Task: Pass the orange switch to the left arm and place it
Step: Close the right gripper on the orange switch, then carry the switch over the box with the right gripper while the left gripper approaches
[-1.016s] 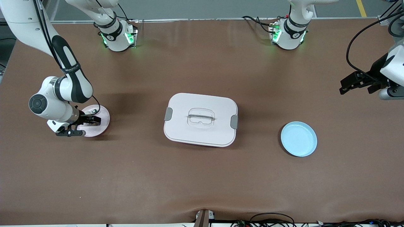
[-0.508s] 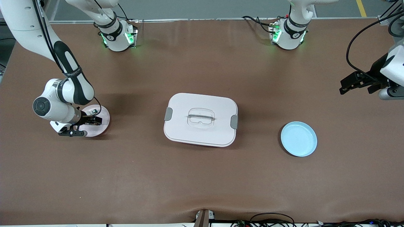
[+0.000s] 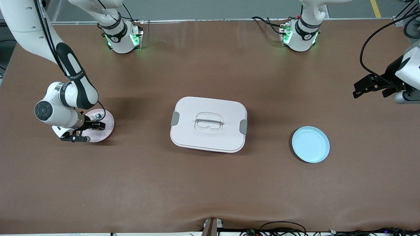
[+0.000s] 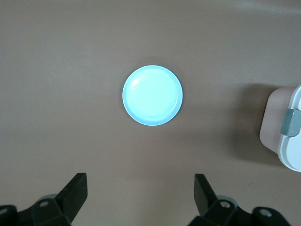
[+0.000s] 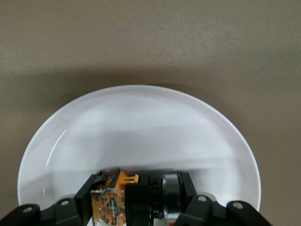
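The orange switch [image 5: 136,197], a stubby black part with an orange body and a silver ring, lies between my right gripper's fingers [image 5: 188,188] on a pale pink plate [image 3: 106,129] near the right arm's end of the table. My right gripper [image 3: 97,125] is low over this plate and shut on the switch. In the front view the switch is hidden by the gripper. The white box [image 3: 208,124] stands mid-table. My left gripper [image 3: 361,88] is open and empty, waiting in the air over the left arm's end of the table.
A small white part with a green tip [image 3: 98,115] is on the right arm's wrist, where the cable ends. A light blue plate [image 3: 310,144] sits between the box and the left arm's end; it also shows in the left wrist view [image 4: 152,95], with a box corner [image 4: 287,132].
The right arm's wrist has shifted slightly at the pink plate, and the green-tipped part shows more. The left arm has not moved.
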`<state>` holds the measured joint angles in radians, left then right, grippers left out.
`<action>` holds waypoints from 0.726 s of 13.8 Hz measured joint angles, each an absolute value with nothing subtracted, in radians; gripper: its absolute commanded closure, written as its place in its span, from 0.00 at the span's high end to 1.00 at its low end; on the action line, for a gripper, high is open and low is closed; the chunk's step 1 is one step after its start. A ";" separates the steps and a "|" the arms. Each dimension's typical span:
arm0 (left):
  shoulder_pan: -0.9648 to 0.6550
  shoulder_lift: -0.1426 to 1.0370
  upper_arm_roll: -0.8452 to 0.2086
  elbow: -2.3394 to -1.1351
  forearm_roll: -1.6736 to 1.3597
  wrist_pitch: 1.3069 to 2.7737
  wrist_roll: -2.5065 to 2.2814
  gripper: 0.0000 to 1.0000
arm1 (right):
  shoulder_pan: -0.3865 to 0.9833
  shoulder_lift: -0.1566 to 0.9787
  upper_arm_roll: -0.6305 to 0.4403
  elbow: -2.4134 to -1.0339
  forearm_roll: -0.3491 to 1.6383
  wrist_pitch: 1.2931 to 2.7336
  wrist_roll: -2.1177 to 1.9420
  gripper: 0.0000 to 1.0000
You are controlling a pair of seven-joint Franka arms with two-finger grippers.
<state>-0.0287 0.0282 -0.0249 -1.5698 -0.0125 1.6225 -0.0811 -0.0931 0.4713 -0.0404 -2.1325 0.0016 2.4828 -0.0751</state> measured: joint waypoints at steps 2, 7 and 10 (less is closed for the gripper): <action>-0.029 0.028 -0.025 -1.570 -0.013 1.622 -0.081 1.00 | -0.093 0.471 -0.040 -2.132 0.002 2.481 -0.070 0.00; -0.029 0.028 -0.025 -1.570 -0.013 1.622 -0.081 1.00 | -0.093 0.465 -0.037 -2.042 0.049 2.261 0.012 0.00; -0.029 0.028 -0.025 -1.559 -0.035 1.623 -0.081 1.00 | -0.091 0.448 -0.031 -1.968 0.190 2.103 0.066 0.00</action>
<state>-0.0291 0.0283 -0.0250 -1.5593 -0.0350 1.6226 -0.0810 -0.0908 0.4480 -0.0310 -1.9676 0.1900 2.1026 0.0662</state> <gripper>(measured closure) 0.000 0.273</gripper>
